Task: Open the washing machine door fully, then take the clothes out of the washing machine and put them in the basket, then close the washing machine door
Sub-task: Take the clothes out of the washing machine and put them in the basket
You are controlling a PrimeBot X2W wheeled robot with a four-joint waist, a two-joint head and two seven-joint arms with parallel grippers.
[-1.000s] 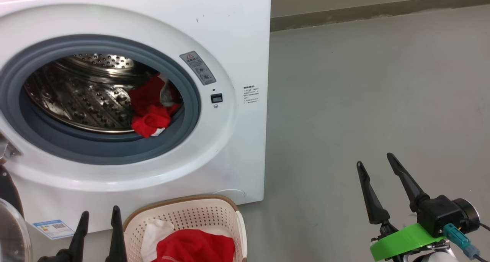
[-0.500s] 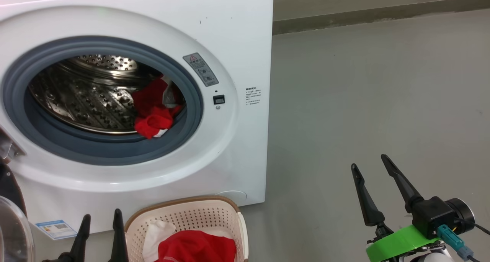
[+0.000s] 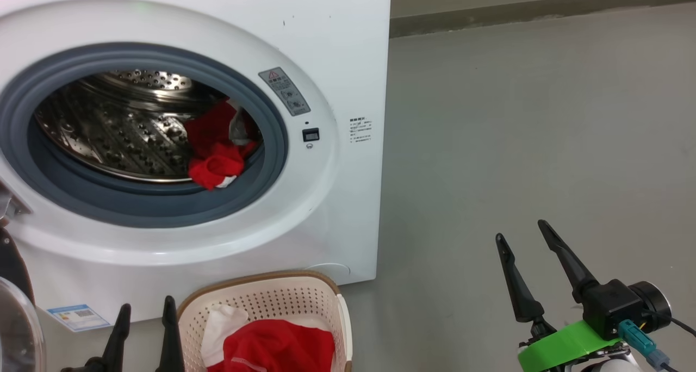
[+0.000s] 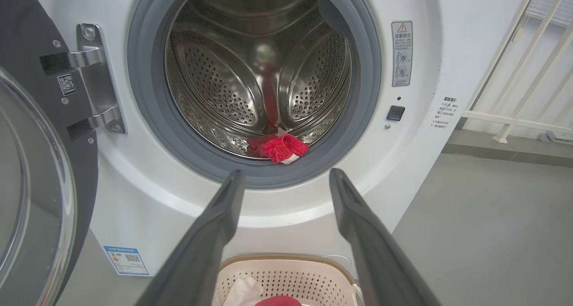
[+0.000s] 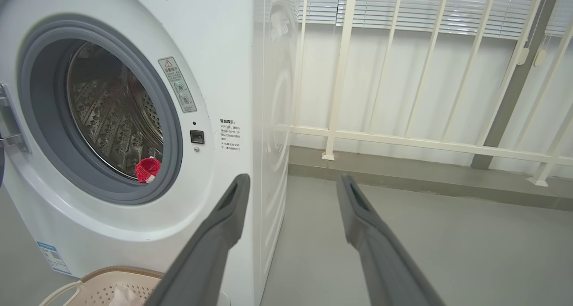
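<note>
The washing machine point(image 3: 337, 51) stands with its door point(image 4: 31, 198) swung wide to the left; the door's glass bowl point(image 3: 13, 328) peeks in at the lower left. Red clothes point(image 3: 217, 152) with white trim lie at the drum's front lip point(image 4: 282, 148) point(image 5: 147, 169). The basket point(image 3: 272, 307) sits on the floor below the opening and holds red and white clothes point(image 3: 272, 347). My left gripper point(image 3: 147, 304) is open, just left of the basket, low before the machine point(image 4: 286, 176). My right gripper point(image 3: 519, 229) is open over bare floor, right of the machine point(image 5: 291, 178).
Grey floor point(image 3: 516, 132) stretches right of the machine up to a wall skirting. White railings point(image 5: 403, 136) with blinds behind them run along the far side. The door hinge point(image 4: 96, 78) sits on the machine's left.
The head camera shifted slightly, first down then up. My right gripper drifted a little left and lower in view. The clothes, basket and left gripper stayed put.
</note>
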